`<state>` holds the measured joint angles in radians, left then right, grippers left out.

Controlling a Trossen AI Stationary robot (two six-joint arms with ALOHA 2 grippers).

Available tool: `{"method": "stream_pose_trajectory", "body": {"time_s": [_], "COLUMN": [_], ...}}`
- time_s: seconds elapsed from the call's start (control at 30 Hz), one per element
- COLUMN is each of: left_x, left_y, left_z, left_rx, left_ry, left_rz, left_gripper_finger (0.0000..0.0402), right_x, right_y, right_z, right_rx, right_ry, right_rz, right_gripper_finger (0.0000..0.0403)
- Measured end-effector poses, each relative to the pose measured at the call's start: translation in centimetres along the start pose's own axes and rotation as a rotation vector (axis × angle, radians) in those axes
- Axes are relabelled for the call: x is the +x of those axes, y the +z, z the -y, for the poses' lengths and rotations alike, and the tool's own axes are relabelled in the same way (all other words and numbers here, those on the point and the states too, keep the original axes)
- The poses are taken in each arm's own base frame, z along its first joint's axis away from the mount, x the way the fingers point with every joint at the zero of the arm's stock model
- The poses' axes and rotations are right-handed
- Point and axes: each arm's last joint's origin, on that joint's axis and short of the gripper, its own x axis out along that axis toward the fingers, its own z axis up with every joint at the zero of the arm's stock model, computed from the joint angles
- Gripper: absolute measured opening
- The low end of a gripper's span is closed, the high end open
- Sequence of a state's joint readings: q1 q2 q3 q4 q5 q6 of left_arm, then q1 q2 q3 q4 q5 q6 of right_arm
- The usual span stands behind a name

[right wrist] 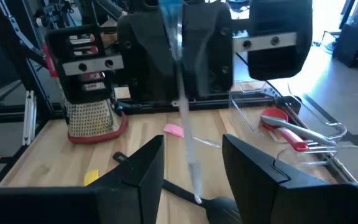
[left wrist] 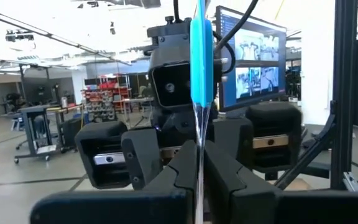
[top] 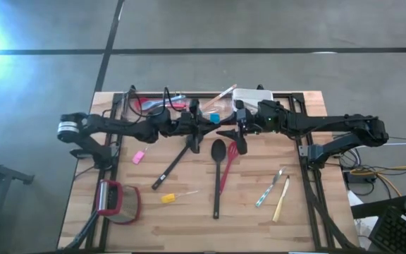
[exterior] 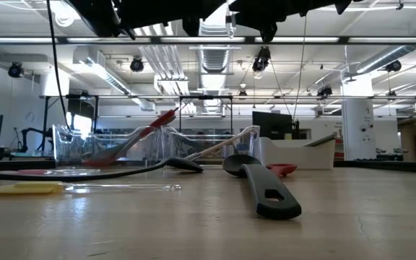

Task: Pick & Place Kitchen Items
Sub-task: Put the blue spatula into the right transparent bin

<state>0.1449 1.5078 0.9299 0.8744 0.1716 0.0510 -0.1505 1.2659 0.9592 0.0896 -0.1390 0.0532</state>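
Note:
My left gripper [top: 206, 124] [left wrist: 199, 182] is shut on a thin utensil with a blue handle [left wrist: 202, 56] and a clear shaft, held high above the table's middle. The blue handle also shows in the high view [top: 213, 118]. My right gripper [top: 230, 129] [right wrist: 194, 168] faces it and is open. Its two fingers stand on either side of the clear shaft [right wrist: 186, 127] without touching it. A black spoon [top: 218, 152], a red utensil [top: 228, 171] and a black utensil [top: 172, 168] lie flat on the table below. My left gripper pinches the utensil's clear shaft [left wrist: 199, 146] between its two fingers, just below the blue handle. The fingers come level from the table's left side and lie across the shaft. The utensil is lifted clear of the table, with its blue end uppermost.
A yellow piece [top: 169, 199], a pink piece [top: 139, 156], metal [top: 268, 190] and wooden [top: 282, 202] cutlery lie on the table. A red-framed round object [top: 118, 202] lies near left. A clear tub [top: 154, 104] and a white tub [top: 254, 95] stand at the far edge.

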Motion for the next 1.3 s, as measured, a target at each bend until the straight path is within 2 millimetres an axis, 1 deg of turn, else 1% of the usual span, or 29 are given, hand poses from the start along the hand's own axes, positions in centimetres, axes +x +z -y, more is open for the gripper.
{"method": "stream_pose_trajectory", "body": {"time_s": [0.13,0.27,0.37,0.5,0.53,0.8,0.93,1.13,1.3], "left_x": [0.9,1.6,1.6,1.6,1.6,1.6,1.6,1.5,0.9], "left_y": [-0.2,-0.3,-0.3,-0.3,-0.3,-0.4,-0.5,-1.3,-0.8], "left_z": [-0.3,-0.5,-0.5,-0.6,-0.6,-0.6,-0.6,-0.5,-0.4], "left_rx": [0.003,0.003,0.004,0.002,0.0,-0.006,-0.029,-0.042,-0.028], "left_ry": [-0.021,-0.038,-0.04,-0.039,-0.037,-0.037,-0.036,-0.04,-0.042], "left_rz": [0.003,0.005,0.006,0.004,0.003,-0.01,-0.028,-0.107,-0.189], "left_gripper_finger": [0.0013,0.0013,0.0013,0.0013,0.0013,0.0019,0.0034,0.0057,0.0074], "right_x": [0.0,0.0,0.0,0.0,0.0,0.0,0.1,0.1,0.1], "right_y": [0.0,0.0,-0.1,-0.2,-0.2,-0.2,-0.3,-0.5,-0.5], "right_z": [-0.1,-0.1,-0.1,-0.2,-0.2,-0.2,-0.2,-0.2,-0.2], "right_rx": [-0.001,-0.001,0.0,-0.008,-0.012,-0.013,-0.003,0.003,0.001], "right_ry": [0.004,0.004,0.004,0.007,0.007,0.006,0.009,0.007,0.001], "right_rz": [-0.001,-0.002,-0.008,-0.013,-0.013,-0.015,-0.024,-0.039,-0.045], "right_gripper_finger": [0.0151,0.0129,0.0094,0.0023,0.0019,0.0011,0.001,0.001,0.0009]}}
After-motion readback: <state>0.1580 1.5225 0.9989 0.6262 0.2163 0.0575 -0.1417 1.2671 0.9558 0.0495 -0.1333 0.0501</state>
